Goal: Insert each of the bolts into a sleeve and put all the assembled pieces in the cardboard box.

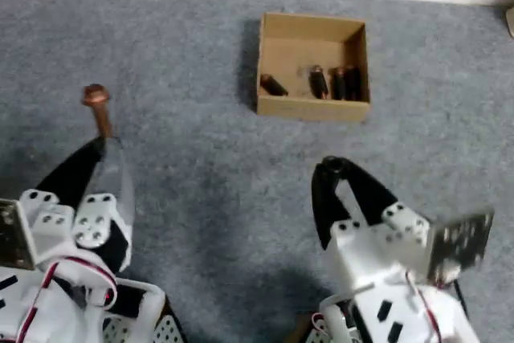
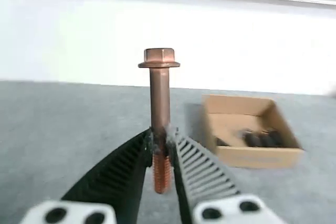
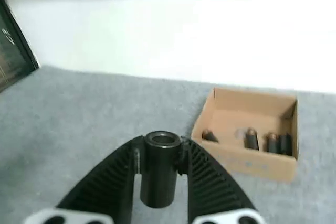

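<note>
Copper bolt (image 2: 159, 95), head up, sits clenched near its threads in the left gripper (image 2: 160, 135); the right gripper (image 3: 160, 148) grasps one black sleeve (image 3: 159, 174). Beyond, on grey carpet (image 1: 201, 182) below a white wall (image 2: 236, 40), the cardboard box (image 1: 313, 108) holds four dark pieces (image 1: 318, 82).

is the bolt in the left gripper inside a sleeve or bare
Bare. The left gripper clamps the bolt near its threads, shank uncovered; the black sleeve sits apart in the right gripper.
</note>
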